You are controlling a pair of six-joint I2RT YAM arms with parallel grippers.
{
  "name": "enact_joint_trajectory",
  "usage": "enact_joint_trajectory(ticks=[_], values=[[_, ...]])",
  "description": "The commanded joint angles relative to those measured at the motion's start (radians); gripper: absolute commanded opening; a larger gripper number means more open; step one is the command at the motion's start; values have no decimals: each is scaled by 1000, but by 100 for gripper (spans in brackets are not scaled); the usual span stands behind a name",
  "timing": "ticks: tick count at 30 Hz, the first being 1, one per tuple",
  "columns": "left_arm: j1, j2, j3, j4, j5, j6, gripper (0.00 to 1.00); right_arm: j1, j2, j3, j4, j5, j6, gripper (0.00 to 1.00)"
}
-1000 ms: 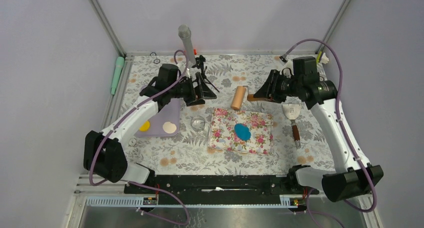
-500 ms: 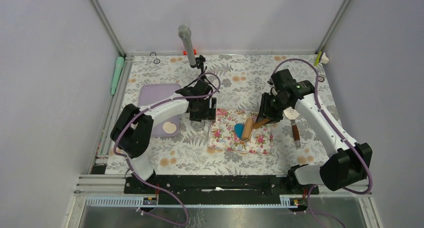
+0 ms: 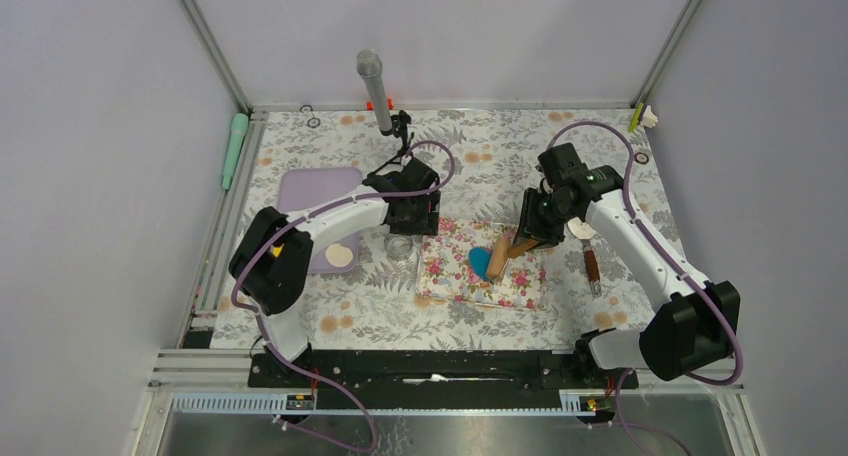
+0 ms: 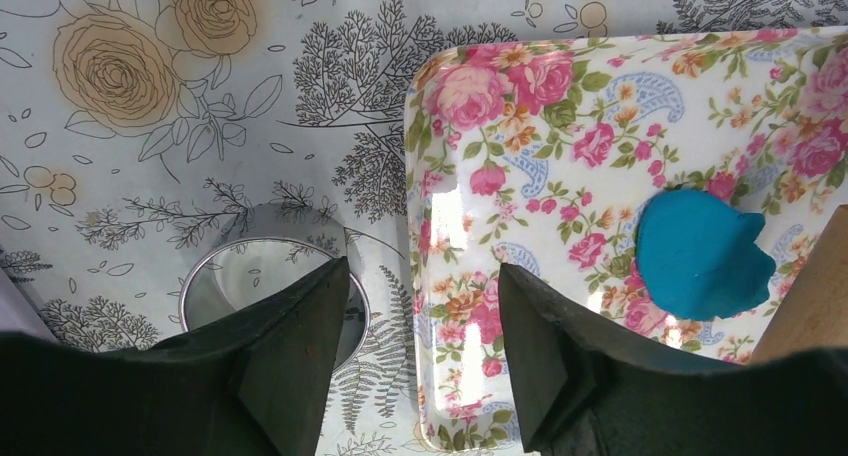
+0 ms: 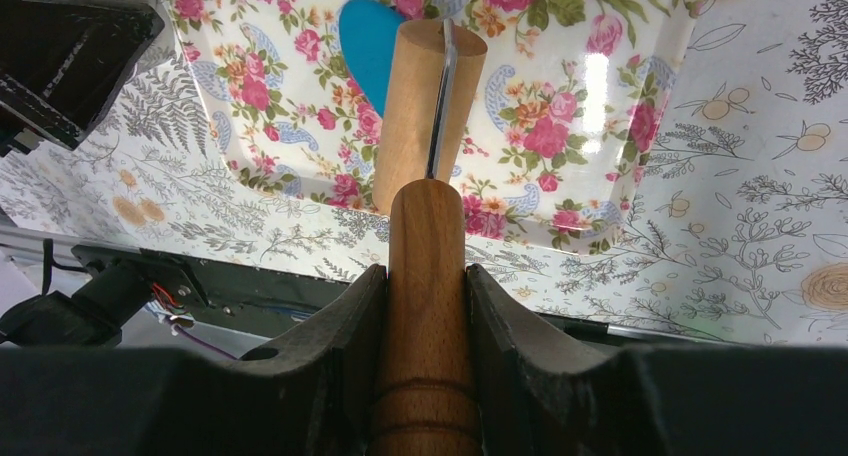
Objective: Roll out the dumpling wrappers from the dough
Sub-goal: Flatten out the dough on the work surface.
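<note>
The right hand [image 5: 425, 274] is pinching the wooden roller [image 5: 428, 106], its drum held above the blue dough [image 4: 700, 256] mid floral mat [image 4: 520, 126], while the spread left hand [image 4: 420, 281] is hovering at the mat's 9 o'clock.

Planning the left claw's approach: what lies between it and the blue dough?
Only bare floral mat separates left claw and dough, shown in the left wrist view.

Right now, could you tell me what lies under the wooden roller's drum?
The blue dough, on the floral mat; its part beneath the drum is covered.
</note>
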Motion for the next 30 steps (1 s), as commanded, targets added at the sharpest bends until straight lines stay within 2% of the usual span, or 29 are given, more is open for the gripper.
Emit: enact_joint_trajectory(ticks=[1, 8, 16, 23, 30], values=[[-28, -45, 43, 27, -62, 20, 61, 8, -43, -10, 45, 5, 24, 0], [-55, 36, 76, 62, -25, -1, 48, 8, -63, -46, 72, 1, 40, 0], [-54, 119, 123, 39, -162, -24, 48, 9, -82, -58, 75, -3, 37, 0], [-53, 133, 102, 54, -208, -34, 47, 9, -77, -82, 60, -19, 20, 0], [-52, 151, 80, 71, -188, -27, 47, 10, -71, -142, 114, -41, 48, 0]])
